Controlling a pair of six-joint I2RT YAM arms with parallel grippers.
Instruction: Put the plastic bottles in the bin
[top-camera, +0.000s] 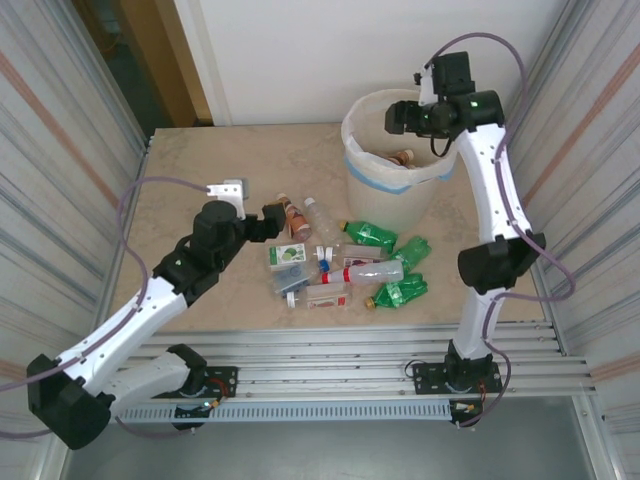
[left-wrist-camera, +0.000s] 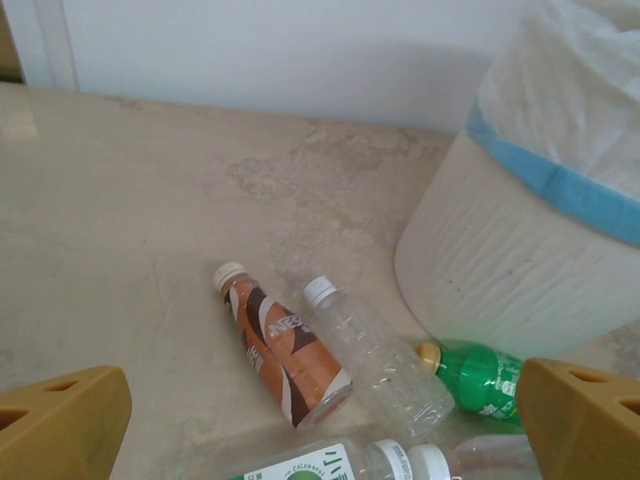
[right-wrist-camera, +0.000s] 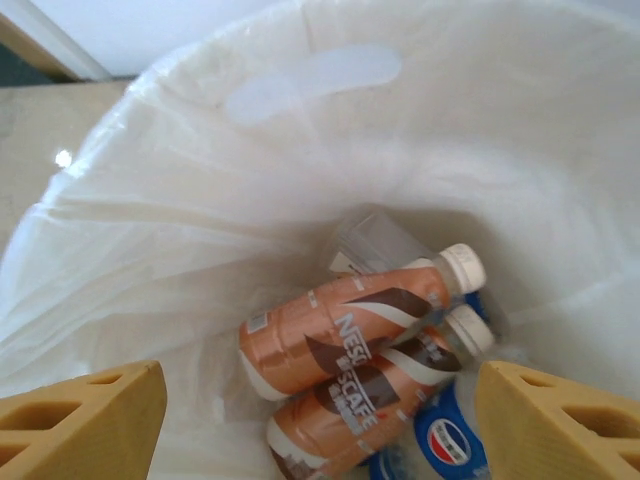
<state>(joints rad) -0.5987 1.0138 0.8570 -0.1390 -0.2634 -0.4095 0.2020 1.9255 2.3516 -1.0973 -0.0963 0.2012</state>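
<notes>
Here, the left gripper (top-camera: 272, 222) hovers well to the left of the round cream-white plastic bin with a blue tape band (top-camera: 385, 200), its yellow fingers (left-wrist-camera: 60, 425) spread wide with nothing between them. Between that gripper and the bin, a brown coffee-label plastic bottle (left-wrist-camera: 285, 355) and a clear plastic bottle (left-wrist-camera: 375, 350) lie side by side. A green plastic bottle (left-wrist-camera: 480, 378) lies just beside the bin's base (more bottles lie scattered in front of the bin). The right gripper (top-camera: 402, 116) hangs over the bin's mouth, fingers (right-wrist-camera: 85, 425) wide apart and empty. Inside the translucent liner bag (right-wrist-camera: 180, 200), two brown capped bottles (right-wrist-camera: 350, 335) lie touching.
</notes>
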